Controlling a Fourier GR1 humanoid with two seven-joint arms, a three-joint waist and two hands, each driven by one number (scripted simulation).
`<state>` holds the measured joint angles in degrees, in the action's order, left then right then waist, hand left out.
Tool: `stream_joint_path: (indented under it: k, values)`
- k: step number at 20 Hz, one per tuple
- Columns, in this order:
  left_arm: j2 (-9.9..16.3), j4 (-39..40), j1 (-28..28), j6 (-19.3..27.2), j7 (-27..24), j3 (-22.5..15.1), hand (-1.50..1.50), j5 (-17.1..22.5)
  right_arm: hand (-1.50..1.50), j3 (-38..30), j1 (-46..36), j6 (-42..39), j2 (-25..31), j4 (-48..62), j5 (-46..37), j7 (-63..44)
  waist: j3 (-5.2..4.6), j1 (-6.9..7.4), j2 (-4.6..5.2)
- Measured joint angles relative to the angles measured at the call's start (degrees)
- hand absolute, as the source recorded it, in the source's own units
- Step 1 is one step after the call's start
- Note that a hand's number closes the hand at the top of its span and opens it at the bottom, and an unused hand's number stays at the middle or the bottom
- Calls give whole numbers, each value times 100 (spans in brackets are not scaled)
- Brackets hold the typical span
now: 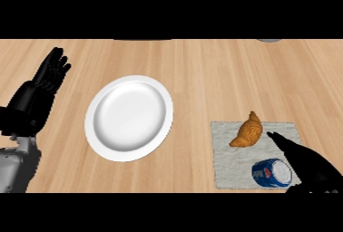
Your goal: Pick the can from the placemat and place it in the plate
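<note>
Can sits blue and upright near the placemat's front right corner, untouched so far. Right hand is just beside it, fingers straight and pressed together, pointing toward the croissant at the mat's back edge, likely lining up for a side grasp. The white plate waits bare left of the mat, mid-worktop. Left hand rests open, fingers up, by the worktop's left edge, out of the way.
</note>
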<state>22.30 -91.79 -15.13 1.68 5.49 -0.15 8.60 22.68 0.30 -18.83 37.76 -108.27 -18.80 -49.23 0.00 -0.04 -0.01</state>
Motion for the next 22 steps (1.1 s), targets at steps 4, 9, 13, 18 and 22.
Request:
stream_joint_path:
  k: [4, 9, 13, 18, 22]
  values:
    - [-126, 9, 5, -63, 3, 49, 0, -114, -150, -69, 34, -185, -249, 357, -184, 243, -1, 1, 0]
    - [-274, 44, -121, -113, 92, 109, 0, -274, -150, -28, 96, -249, -630, 672, -669, 294, -4, -5, -3]
    - [-296, 43, -97, -215, 96, 209, 0, -271, 150, -24, -2, -56, -841, 922, -1059, 619, -28, 2, -21]
    - [-342, 196, -137, -276, 4, 249, 0, -324, 150, -40, -90, 658, -872, 1193, -1792, 1339, -31, -7, -22]
    - [-373, 104, -95, -272, 46, 282, 0, -355, 150, -15, -22, 1218, -952, 1237, -2442, 1388, -21, -9, -21]
